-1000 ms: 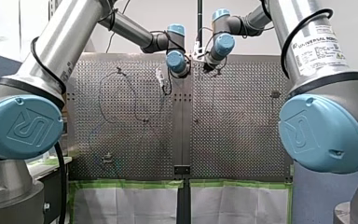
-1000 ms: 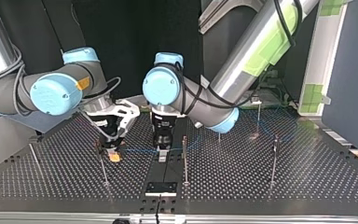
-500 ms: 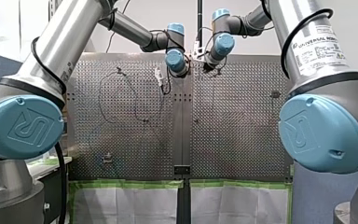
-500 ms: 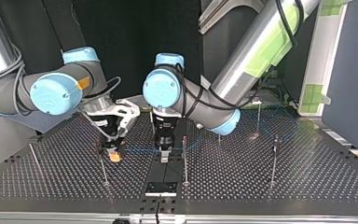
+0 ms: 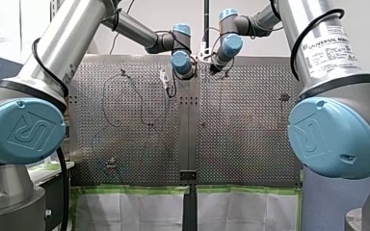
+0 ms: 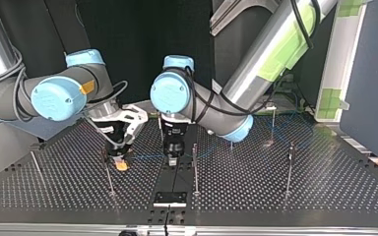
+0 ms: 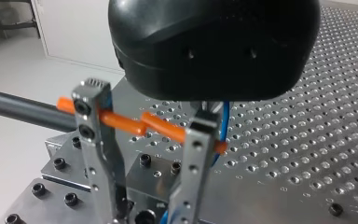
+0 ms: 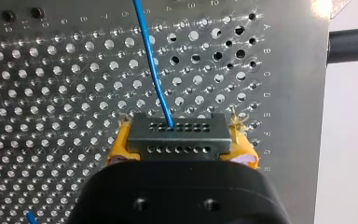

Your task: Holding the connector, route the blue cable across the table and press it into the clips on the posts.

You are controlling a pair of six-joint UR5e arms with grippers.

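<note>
On the perforated table (image 6: 275,196), my right gripper (image 6: 119,161) clamps the connector (image 8: 177,137), the blue cable (image 8: 151,70) trailing toward 3 o'clock in the top view. My left gripper (image 7: 147,210), fingers apart, hovers at the cable. Pressing it into the posts (image 6: 195,167) looks mostly undone.

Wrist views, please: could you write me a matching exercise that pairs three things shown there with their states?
Things:
1. connector
2. blue cable
3. left gripper

States:
a. open, metal fingers apart
b. clamped between the right gripper's yellow pads
c. runs from the connector out over the perforated table

Pairs: 1-b; 2-c; 3-a
</note>
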